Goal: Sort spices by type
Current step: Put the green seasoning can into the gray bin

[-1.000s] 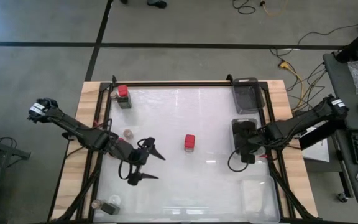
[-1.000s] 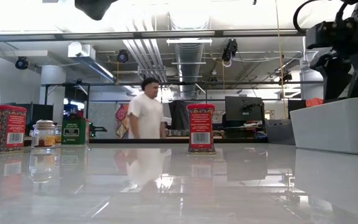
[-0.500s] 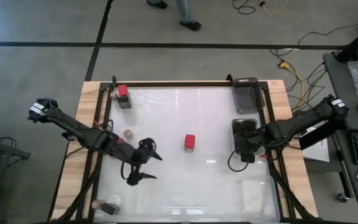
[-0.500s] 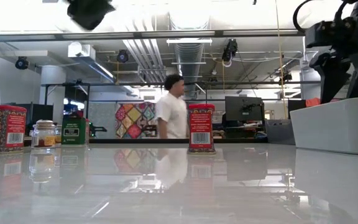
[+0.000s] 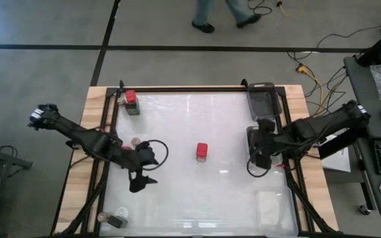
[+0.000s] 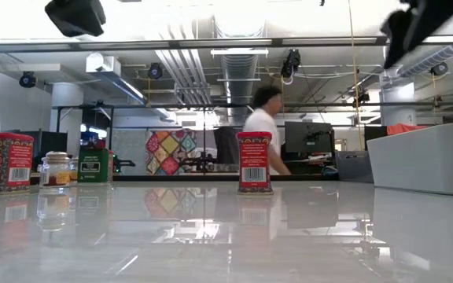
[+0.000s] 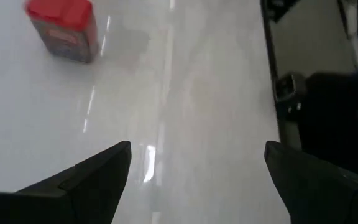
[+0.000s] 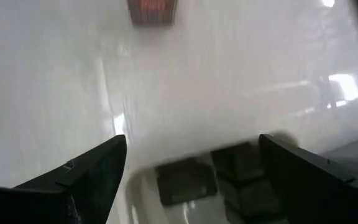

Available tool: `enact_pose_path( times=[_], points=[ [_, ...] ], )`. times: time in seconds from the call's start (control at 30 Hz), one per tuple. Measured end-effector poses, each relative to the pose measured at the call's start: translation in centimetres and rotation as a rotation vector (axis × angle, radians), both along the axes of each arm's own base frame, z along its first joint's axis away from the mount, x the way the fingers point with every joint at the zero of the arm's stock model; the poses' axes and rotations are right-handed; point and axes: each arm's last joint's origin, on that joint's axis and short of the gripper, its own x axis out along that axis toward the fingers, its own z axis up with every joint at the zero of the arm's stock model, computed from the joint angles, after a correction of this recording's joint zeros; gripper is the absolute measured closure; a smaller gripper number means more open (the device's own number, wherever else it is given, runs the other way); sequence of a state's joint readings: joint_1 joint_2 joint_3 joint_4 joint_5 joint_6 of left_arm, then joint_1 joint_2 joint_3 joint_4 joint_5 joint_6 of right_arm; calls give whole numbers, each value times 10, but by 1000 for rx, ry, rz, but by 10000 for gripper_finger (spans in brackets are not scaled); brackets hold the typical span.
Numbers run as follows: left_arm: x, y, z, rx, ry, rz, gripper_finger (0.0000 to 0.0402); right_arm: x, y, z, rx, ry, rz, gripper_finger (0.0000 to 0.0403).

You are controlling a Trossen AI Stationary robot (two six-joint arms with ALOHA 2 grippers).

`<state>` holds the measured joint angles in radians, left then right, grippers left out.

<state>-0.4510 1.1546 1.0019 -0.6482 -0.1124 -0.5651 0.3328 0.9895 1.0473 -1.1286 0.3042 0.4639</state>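
Both arms have shifted since the earlier frame: the left hand [image 5: 139,168] has drawn back toward its own side of the bench [image 5: 230,192], and the right hand [image 5: 259,156] has lifted off the near tray [image 5: 251,134], its fingers spreading wider.

Going left to right from above: a red tin [image 5: 131,97] and a dark one stand at the far left corner, a small jar [image 5: 136,141] sits just beyond the left hand, and another jar [image 5: 102,217] with a dark block [image 5: 119,219] lies at the near left corner. The left hand's fingers stand apart and hold nothing. At mid-bench stands the lone red block [image 5: 202,151], upright, its longer side running along the bench's depth. It lies to the right of the left hand and to the left of the right hand, roughly between them, each a clear reach away; neither looks much nearer.

The right hand hangs over the near tray with fingers apart and empty. A second tray [image 5: 262,99] sits at the far right corner.

The right wrist view shows dark blocks [image 8: 185,180] already in the tray below it, which the high view hides under the arm. The low view shows the red block's label [image 6: 254,174] and a person walking behind the bench.
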Motion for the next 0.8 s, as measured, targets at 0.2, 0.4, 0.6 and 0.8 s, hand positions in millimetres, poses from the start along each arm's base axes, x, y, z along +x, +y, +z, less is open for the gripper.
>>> enact_pose_path(
  times=[0.2,0.4,0.6,0.8],
  points=[
    [-11,9,-9,14,124,197,47,18,4,28,-60,-81,14,50],
    [-22,30,-16,166,181,508,47,38,11,36,-97,-74,52,50],
    [-24,87,-12,273,140,964,47,53,20,27,-95,-21,85,49],
    [-37,159,-24,276,259,1316,47,57,40,18,-109,17,166,48]
  ],
)
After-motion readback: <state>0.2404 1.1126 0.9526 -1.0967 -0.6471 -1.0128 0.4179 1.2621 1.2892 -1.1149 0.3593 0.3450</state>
